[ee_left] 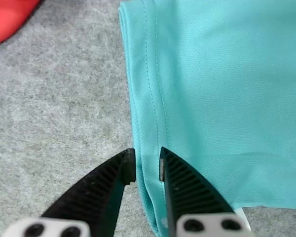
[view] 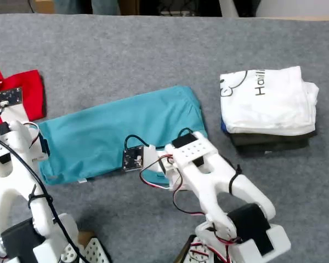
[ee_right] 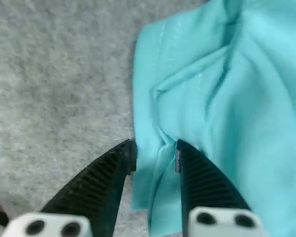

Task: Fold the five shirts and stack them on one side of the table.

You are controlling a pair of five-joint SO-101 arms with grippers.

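Teal shirt [view: 120,129] lies as a long band mid-table. The left gripper [ee_left: 147,165] clamps its edge and the right gripper [ee_right: 154,154] is closing on it. A fold appears in hand. The next move probably calls for lifting both corners evenly, then adding the shirt to the folded stack [view: 268,107].

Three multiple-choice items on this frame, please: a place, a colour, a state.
1. Where in the high view is the pile of folded shirts? A. left edge B. right side C. centre
2. What colour is the mesh shirt between the fingers of the left gripper and the right gripper? A. red B. white C. teal
3. The white shirt with black print is: A. folded B. spread flat C. crumpled
B: the pile sits right of the mesh shirt. C: both wrist views show teal hem between the fingers. A: it tops the pile, squared.
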